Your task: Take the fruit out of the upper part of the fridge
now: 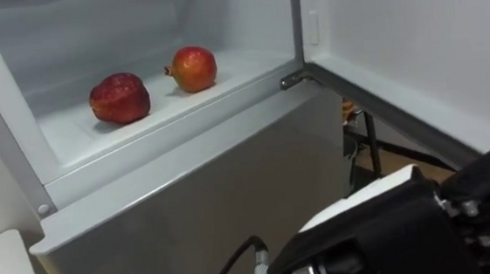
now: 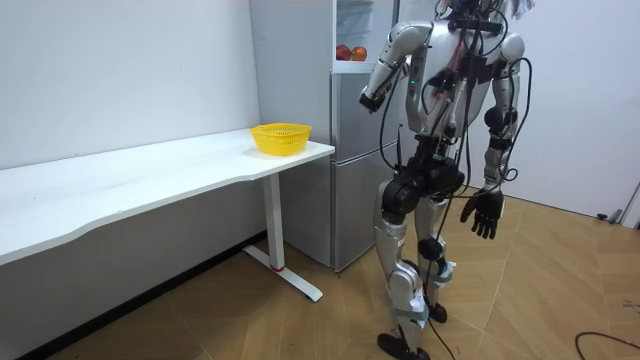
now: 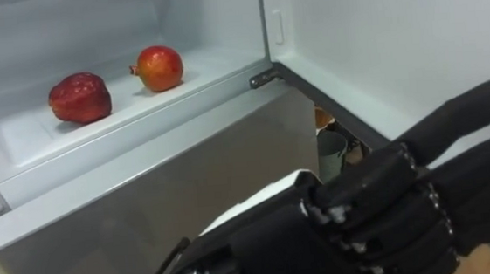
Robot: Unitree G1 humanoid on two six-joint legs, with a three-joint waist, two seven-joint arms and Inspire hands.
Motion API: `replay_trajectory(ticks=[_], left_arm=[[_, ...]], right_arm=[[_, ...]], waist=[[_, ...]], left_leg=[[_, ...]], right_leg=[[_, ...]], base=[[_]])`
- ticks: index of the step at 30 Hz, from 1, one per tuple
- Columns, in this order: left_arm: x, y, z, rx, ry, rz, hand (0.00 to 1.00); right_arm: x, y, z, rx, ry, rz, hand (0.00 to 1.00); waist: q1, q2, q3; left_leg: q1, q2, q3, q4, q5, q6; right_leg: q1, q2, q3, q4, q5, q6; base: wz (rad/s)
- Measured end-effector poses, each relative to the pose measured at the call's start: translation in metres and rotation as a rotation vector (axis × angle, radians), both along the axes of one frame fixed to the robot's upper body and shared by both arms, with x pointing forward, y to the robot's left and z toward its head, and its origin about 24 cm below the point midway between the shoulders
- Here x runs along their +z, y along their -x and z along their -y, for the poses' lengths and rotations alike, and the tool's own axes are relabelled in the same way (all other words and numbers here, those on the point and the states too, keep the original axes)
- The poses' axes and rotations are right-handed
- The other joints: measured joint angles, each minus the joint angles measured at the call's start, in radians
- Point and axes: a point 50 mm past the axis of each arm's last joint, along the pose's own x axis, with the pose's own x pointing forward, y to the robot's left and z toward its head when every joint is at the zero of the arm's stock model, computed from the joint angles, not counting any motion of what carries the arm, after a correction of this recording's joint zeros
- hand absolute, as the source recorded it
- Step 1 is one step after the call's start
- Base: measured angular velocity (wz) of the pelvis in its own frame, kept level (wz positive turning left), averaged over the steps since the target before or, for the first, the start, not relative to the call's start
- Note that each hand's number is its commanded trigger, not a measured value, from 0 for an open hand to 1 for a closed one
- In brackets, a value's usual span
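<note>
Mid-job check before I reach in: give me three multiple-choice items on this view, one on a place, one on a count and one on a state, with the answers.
1. Where do the dark red fruit and the orange-red fruit lie?
A) on the floor
B) on the upper fridge's shelf
C) in a basket

2. How many fruits are in the open fridge?
A) one
B) two
C) four

3. How is the raised left hand?
A) shut on a fruit
B) flat against the fridge's back wall
C) open, holding nothing

Answers:
1 B: both fruits rest on the white shelf inside the open upper compartment.
2 B: only these two fruits lie there, side by side and apart.
3 C: its fingers are stretched out, short of the shelf, with nothing in them.
</note>
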Motion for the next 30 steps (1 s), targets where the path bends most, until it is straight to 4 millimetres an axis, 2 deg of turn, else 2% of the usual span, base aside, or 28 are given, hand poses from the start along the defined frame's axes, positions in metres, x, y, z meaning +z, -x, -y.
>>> replay_trajectory(ticks=[5, 12, 15, 18, 20, 21, 22, 23, 24, 26, 27, 28, 30], left_arm=[[0.000, -0.001, 0.000, 0.008, 0.000, -0.005, 0.00], [0.000, -0.002, 0.000, 0.029, 0.000, -0.017, 0.00], [0.001, -0.005, -0.006, 0.063, -0.010, -0.012, 0.00], [0.010, -0.008, -0.022, 0.136, -0.004, 0.032, 0.00], [0.025, -0.009, -0.048, 0.260, 0.051, 0.092, 0.00], [0.028, -0.008, -0.055, 0.299, 0.066, 0.107, 0.00], [0.034, -0.006, -0.072, 0.382, 0.095, 0.133, 0.00], [0.037, -0.003, -0.088, 0.463, 0.121, 0.150, 0.00], [0.038, -0.002, -0.094, 0.503, 0.132, 0.153, 0.00], [0.038, 0.001, -0.119, 0.649, 0.169, 0.144, 0.00], [0.038, 0.001, -0.125, 0.684, 0.177, 0.140, 0.00], [0.038, 0.001, -0.134, 0.748, 0.192, 0.131, 0.00], [0.037, 0.002, -0.147, 0.851, 0.206, 0.125, 0.00]], right_arm=[[0.001, 0.000, 0.003, -0.020, 0.007, 0.008, 0.00], [0.002, 0.000, 0.006, -0.021, 0.013, 0.009, 0.00], [0.002, 0.002, 0.006, -0.033, 0.015, 0.012, 0.00], [0.002, 0.006, 0.007, -0.033, 0.033, 0.009, 0.00], [0.002, 0.015, 0.007, -0.051, 0.034, 0.006, 0.00], [0.003, 0.017, 0.008, -0.060, 0.036, 0.005, 0.00], [0.002, 0.022, 0.008, -0.072, 0.041, -0.007, 0.00], [0.002, 0.030, 0.007, -0.089, 0.047, -0.019, 0.00], [0.002, 0.032, 0.005, -0.090, 0.050, -0.024, 0.00], [0.000, 0.039, -0.001, -0.102, 0.051, -0.036, 0.00], [0.000, 0.038, -0.003, -0.095, 0.052, -0.036, 0.00], [-0.001, 0.038, -0.005, -0.079, 0.054, -0.038, 0.00], [-0.002, 0.035, -0.007, -0.064, 0.066, -0.033, 0.00]], waist=[[-0.001, -0.007, 0.0045], [0.003, -0.007, 0.0049], [0.030, -0.007, 0.0049], [0.070, -0.003, 0.0019], [0.131, -0.006, 0.0014], [0.145, -0.006, 0.0004], [0.174, -0.007, -0.0029], [0.199, -0.011, -0.0047], [0.215, -0.015, -0.0069], [0.278, -0.034, -0.0147], [0.294, -0.040, -0.0147], [0.326, -0.052, -0.0165], [0.364, -0.059, -0.0186]], left_leg=[[-0.002, 0.000, 0.001, 0.002, 0.000, 0.000], [-0.003, 0.001, -0.003, -0.006, 0.000, 0.000], [-0.004, 0.001, -0.004, -0.005, 0.000, 0.000], [-0.009, 0.000, -0.028, -0.005, 0.000, 0.000], [-0.011, 0.002, -0.039, -0.001, 0.001, -0.001], [-0.013, 0.001, -0.048, 0.001, 0.002, -0.001], [-0.018, 0.002, -0.067, 0.006, 0.002, -0.002], [-0.018, 0.003, -0.088, 0.009, 0.004, -0.004], [-0.017, 0.002, -0.097, 0.010, 0.005, -0.006], [-0.012, 0.002, -0.143, 0.011, 0.008, -0.009], [-0.013, 0.002, -0.151, 0.011, 0.010, -0.011], [-0.012, 0.001, -0.168, 0.012, 0.012, -0.012], [-0.011, 0.002, -0.195, 0.017, 0.014, -0.014]], right_leg=[[-0.009, 0.001, 0.001, 0.001, -0.001, 0.001], [-0.003, 0.003, 0.002, 0.003, -0.001, 0.001], [-0.004, 0.004, -0.001, 0.009, 0.000, 0.000], [0.002, -0.001, -0.021, 0.007, -0.001, -0.001], [0.001, -0.002, -0.032, 0.018, -0.007, -0.005], [0.002, -0.002, -0.035, 0.018, -0.010, -0.005], [0.007, -0.005, -0.052, 0.017, -0.013, -0.007], [0.017, -0.009, -0.071, 0.016, -0.017, -0.010], [0.022, -0.011, -0.084, 0.015, -0.020, -0.012], [0.039, -0.021, -0.140, 0.016, -0.032, -0.019], [0.040, -0.021, -0.147, 0.017, -0.035, -0.019], [0.046, -0.025, -0.167, 0.017, -0.038, -0.022], [0.065, -0.029, -0.197, 0.006, -0.041, -0.025]], base=[[0.00], [0.00], [-0.01], [0.16], [0.15], [0.30], [0.43], [0.48], [0.52], [0.54], [0.50], [0.38], [0.44]])
